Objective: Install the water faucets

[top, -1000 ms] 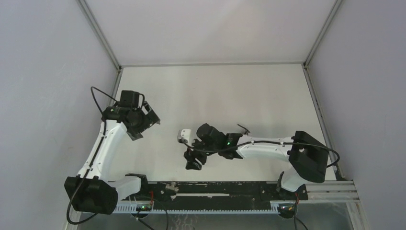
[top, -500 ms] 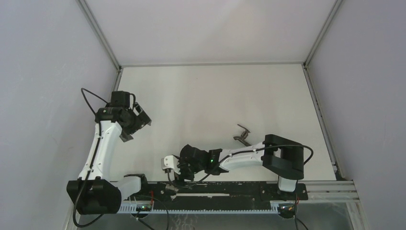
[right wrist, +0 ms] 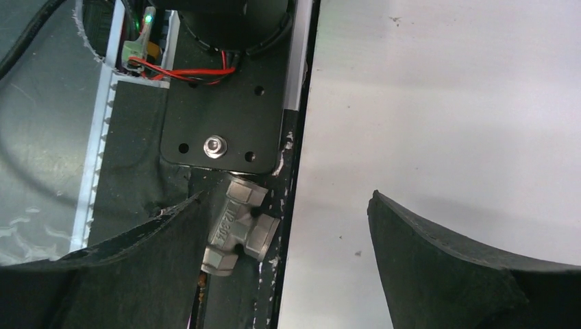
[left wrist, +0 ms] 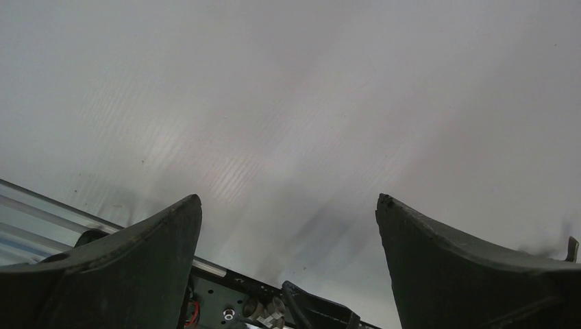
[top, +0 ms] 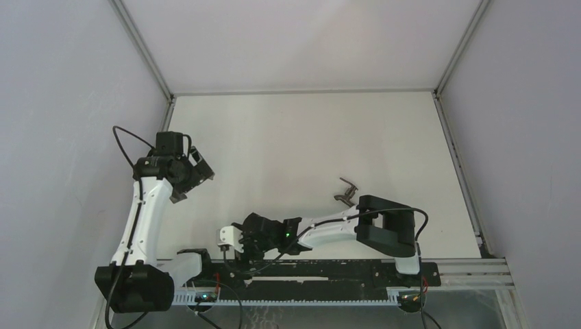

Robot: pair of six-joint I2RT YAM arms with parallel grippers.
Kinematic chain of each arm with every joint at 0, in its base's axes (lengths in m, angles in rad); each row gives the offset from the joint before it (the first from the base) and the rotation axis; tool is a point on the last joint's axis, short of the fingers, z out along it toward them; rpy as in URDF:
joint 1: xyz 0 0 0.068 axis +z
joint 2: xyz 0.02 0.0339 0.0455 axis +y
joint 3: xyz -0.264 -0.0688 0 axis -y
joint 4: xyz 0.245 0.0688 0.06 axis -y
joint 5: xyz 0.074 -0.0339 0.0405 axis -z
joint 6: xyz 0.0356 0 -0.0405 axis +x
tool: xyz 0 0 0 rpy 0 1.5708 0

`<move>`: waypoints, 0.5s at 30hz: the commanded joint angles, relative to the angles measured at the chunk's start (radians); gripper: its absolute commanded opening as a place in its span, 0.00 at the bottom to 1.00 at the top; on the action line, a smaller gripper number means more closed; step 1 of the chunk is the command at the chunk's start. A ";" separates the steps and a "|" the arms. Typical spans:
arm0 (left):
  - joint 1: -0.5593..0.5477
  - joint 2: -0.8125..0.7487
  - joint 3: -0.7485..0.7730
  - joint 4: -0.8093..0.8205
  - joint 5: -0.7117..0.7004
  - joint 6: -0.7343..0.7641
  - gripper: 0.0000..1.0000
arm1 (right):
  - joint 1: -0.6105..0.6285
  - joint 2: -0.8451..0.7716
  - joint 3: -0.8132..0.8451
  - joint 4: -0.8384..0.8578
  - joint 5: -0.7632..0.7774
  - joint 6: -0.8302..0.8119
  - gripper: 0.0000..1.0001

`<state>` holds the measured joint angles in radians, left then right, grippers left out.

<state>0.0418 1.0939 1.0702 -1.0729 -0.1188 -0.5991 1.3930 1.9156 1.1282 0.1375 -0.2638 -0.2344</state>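
Reaching arm: the right one lies low along the near edge, its wrist over the black rail (top: 329,269) close to the left arm's base.
Right tool (right wrist: 286,199): fingers spread wide, pinching nothing, pointed down at the line where the rail meets the white surface (top: 308,137).
Fitting (right wrist: 236,229): a short, stubby grey metal piece with hex ends and stamped lettering. It lies on the dark strip beside the surface's near edge, just below a black plate (right wrist: 226,123) that carries one screw. In the right wrist view it sits inside the tool's gap, close against the finger at the picture's left and far from the other finger. Whether it touches that finger cannot be told.
Stem (top: 347,192): a slim part with a thin lever, lying on the surface right of centre, just beyond the right arm's upper link. It is well apart from the fitting, and neither tool is near it.
Left tool (left wrist: 288,199): fingers spread wide, holding nothing, raised over the left side of the surface near the side wall (top: 68,103). White surface shows between its fingers.
Parts: the two lie separate, not joined.
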 commanded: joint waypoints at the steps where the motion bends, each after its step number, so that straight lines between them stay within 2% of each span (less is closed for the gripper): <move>1: 0.017 -0.022 0.039 0.007 -0.021 0.037 1.00 | 0.012 0.034 0.051 -0.034 0.036 -0.022 0.90; 8: 0.021 -0.021 0.026 0.010 -0.010 0.040 1.00 | 0.029 0.056 0.059 -0.088 0.087 -0.012 0.90; 15: 0.020 -0.010 0.011 0.026 0.004 0.034 1.00 | 0.025 0.052 0.060 -0.103 0.134 0.023 0.80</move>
<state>0.0532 1.0901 1.0702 -1.0721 -0.1242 -0.5827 1.4158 1.9621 1.1564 0.0631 -0.1871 -0.2256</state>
